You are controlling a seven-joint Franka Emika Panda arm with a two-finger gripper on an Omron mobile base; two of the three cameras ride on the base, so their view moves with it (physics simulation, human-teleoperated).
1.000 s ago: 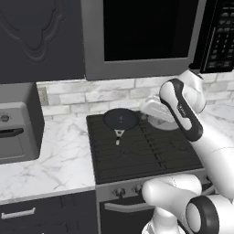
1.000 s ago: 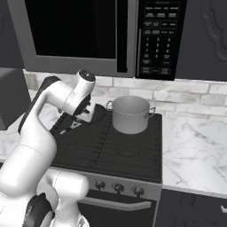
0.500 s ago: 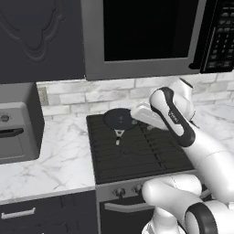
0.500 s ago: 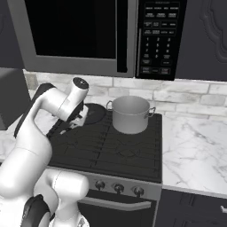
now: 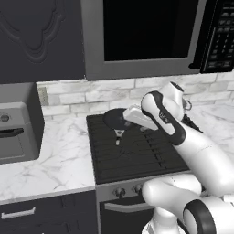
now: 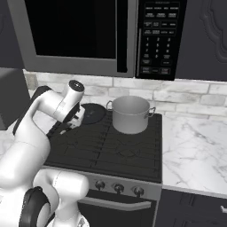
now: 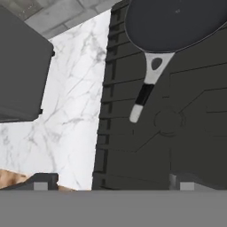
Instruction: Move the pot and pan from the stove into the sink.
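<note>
The black pan [image 7: 177, 22] lies on the back left of the stove [image 7: 186, 133], its short dark and silvery handle [image 7: 146, 84] pointing toward the front. My gripper [image 7: 113, 181] hangs open above the stove's left edge, in front of the handle and clear of it, with nothing between its fingers. From the left base the pan [image 5: 116, 119] sits just left of my wrist. The silver pot [image 6: 130, 114] stands upright on the back burner, right of the pan [image 6: 94, 113]. The sink is out of view.
A dark toaster oven [image 5: 16, 132] stands on the white marble counter [image 5: 59, 160] left of the stove. A microwave [image 5: 146, 36] hangs low over the cooktop. More marble counter [image 6: 195, 150] stretches to the right of the stove.
The arm has shifted a little left over the stove. The gripper has stayed open; pot and pan have not moved.
</note>
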